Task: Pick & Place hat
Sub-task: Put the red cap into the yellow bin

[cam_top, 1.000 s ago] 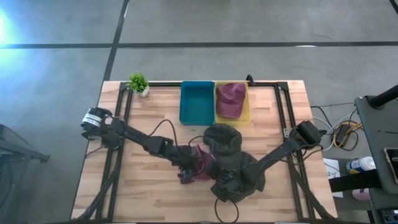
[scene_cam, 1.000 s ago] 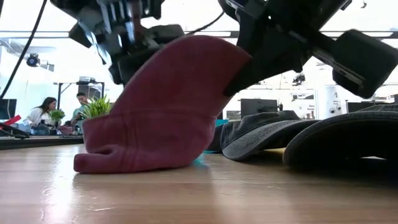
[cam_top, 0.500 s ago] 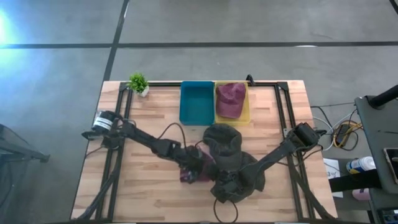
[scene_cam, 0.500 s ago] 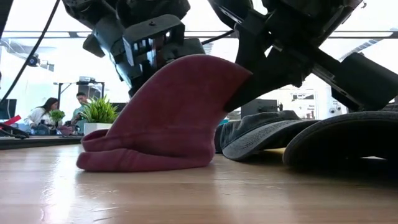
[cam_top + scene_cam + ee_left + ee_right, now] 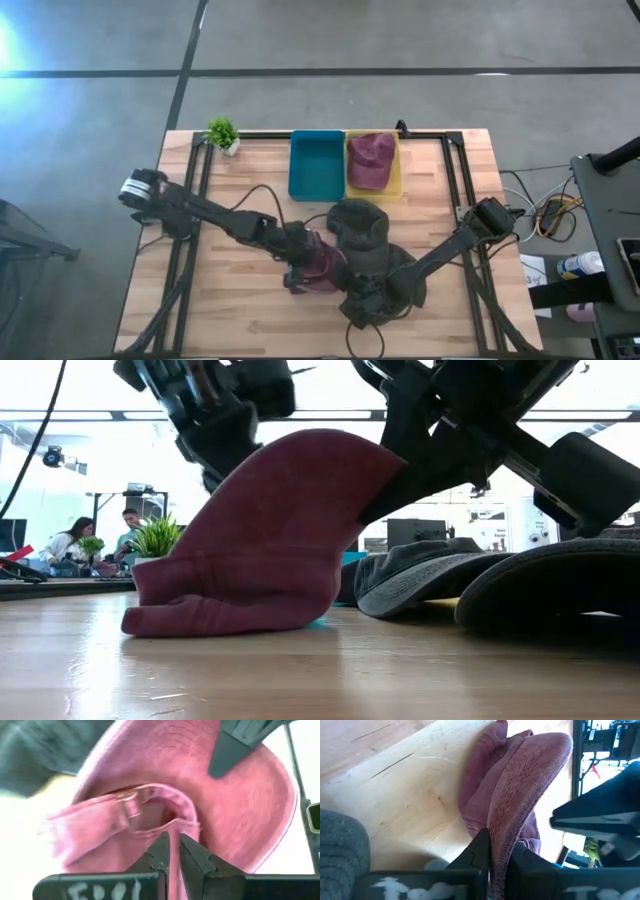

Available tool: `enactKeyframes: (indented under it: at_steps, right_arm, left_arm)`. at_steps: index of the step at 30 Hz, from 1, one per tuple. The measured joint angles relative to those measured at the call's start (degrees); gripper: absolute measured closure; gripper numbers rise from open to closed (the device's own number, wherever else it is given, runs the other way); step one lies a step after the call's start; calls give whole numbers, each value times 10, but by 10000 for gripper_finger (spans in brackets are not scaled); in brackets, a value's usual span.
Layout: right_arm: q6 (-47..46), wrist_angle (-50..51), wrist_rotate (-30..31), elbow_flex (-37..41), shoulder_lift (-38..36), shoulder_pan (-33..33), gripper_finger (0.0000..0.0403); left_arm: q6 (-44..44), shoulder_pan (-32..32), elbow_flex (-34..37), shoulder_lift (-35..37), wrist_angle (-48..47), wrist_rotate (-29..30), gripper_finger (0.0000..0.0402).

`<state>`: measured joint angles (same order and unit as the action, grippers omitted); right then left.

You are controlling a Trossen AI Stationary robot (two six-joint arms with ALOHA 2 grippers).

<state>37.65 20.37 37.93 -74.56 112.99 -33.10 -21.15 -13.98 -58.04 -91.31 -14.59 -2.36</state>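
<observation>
1. The table [image 5: 240,300] carries the whole job: a blue bin [image 5: 316,165] and a yellow bin [image 5: 372,165] sit side by side at its far edge, probably as drop spots, and one maroon hat [image 5: 370,158] already lies in the yellow one.
2. A heap of grey hats [image 5: 365,245] fills the middle of the table, just beside the work, apparently waiting their turn.
3. The maroon cap [image 5: 270,540] in hand sits at the table's centre, its lower fold resting on the wood while its brim is pulled up into a peak, so it is only half lifted.
4. The right tool [image 5: 492,852] is clenched on the cap's stiff brim, a firm edge that gives a sure hold; this seems to be what raises the peak.
5. The left tool [image 5: 170,852] is nearly closed, nipping the soft rear edge beside the strap buckle [image 5: 131,809], likely steadying the limp cloth so the cap keeps its shape.
</observation>
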Motion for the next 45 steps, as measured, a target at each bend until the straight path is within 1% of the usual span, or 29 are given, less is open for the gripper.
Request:
enactKeyframes:
  at_steps: [2, 4, 7, 9, 12, 15, 18, 22, 25, 32, 40, 45]
  right_arm:
    - [0, 0, 0, 0, 0, 0, 390]
    - [0, 1, 0, 0, 0, 0, 390]
    - [0, 1, 0, 0, 0, 0, 390]
    - [0, 1, 0, 0, 0, 0, 390]
    - [-2, 1, 1, 0, 0, 0, 390]
    - [-2, 2, 0, 0, 0, 0, 390]
    - [-2, 2, 0, 0, 0, 0, 390]
    - [-2, 1, 0, 0, 0, 0, 390]
    - [-7, 1, -4, 0, -1, -1, 390]
    - [-6, 0, -5, 0, -1, 0, 390]
    - [-18, 0, -2, 0, -1, 0, 390]
    - [-17, 2, -2, 0, -1, 1, 390]
  left_arm:
    - [16, 0, 0, 8, -43, 7, 369]
    - [22, 0, 3, 1, -73, 0, 369]
    - [24, -1, 17, -12, -72, -53, 369]
    - [17, -7, 28, -28, -48, -81, 369]
    - [11, -17, 40, -53, -11, -81, 369]
    - [10, -23, 40, -81, 40, -81, 369]
    - [-9, -25, 35, -105, 87, -81, 369]
    - [-27, -24, 23, -114, 150, -81, 369]
    - [-25, -25, 17, -115, 172, -81, 369]
    - [-25, -23, 15, -104, 168, -81, 369]
    - [-26, -23, 15, -66, 116, -80, 369]
    - [-29, -23, 16, -32, 59, -38, 369]
